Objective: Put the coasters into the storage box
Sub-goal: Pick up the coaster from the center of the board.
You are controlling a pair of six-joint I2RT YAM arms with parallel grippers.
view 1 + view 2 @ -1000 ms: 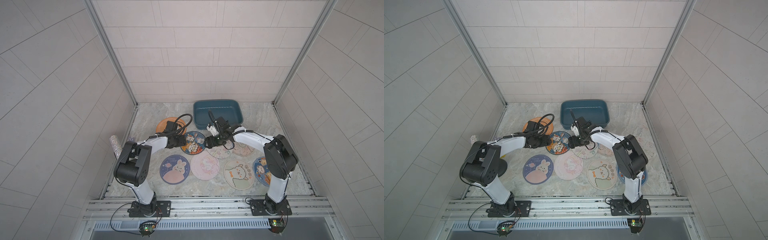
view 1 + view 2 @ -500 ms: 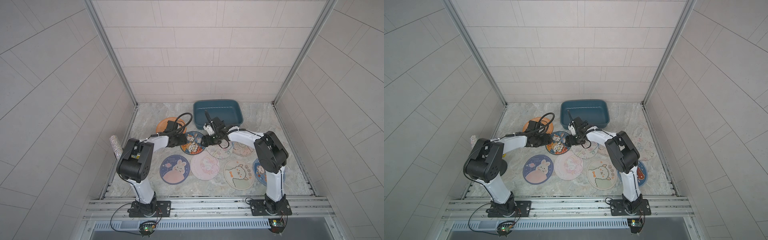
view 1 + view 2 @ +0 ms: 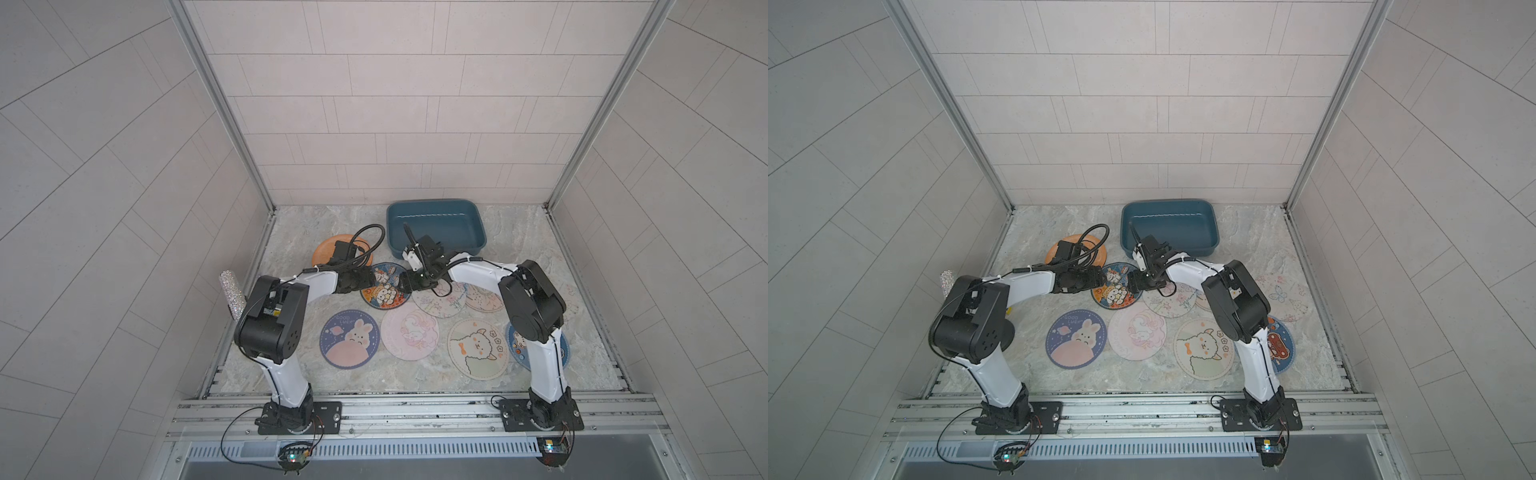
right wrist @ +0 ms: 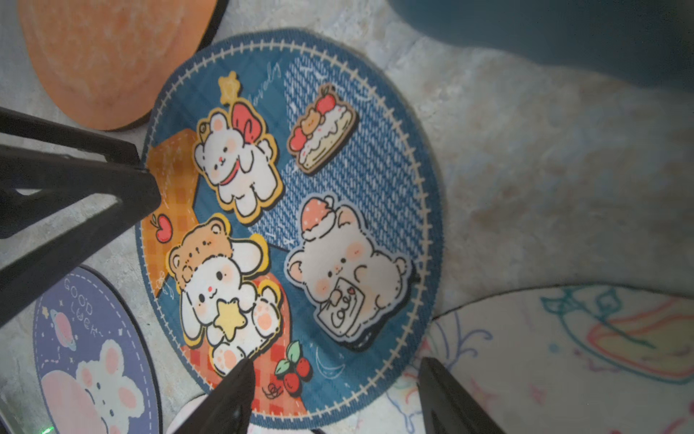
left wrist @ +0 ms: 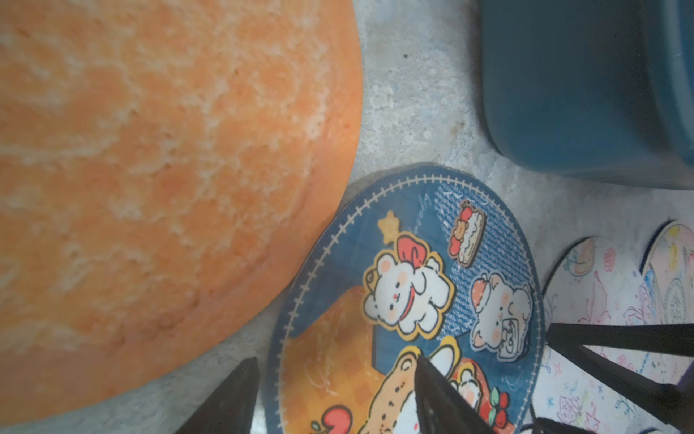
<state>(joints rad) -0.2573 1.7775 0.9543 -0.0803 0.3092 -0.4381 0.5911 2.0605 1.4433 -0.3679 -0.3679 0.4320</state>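
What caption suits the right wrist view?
Open right claw straddling the blue bear coaster rim, orange coaster nearby.

Occlusions, crops
Half-hidden behind right arm [image 3: 536, 307]: navy coaster [image 3: 516, 344]. Cropped and blurred in left wrist view: orange coaster [image 5: 150, 169], storage box [image 5: 582, 94].

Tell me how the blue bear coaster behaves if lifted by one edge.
The blue bear coaster looks very thin, so probably light and saggy. Flat, it should slide, not roll. It overlaps the doodle coaster, possibly dragging it.
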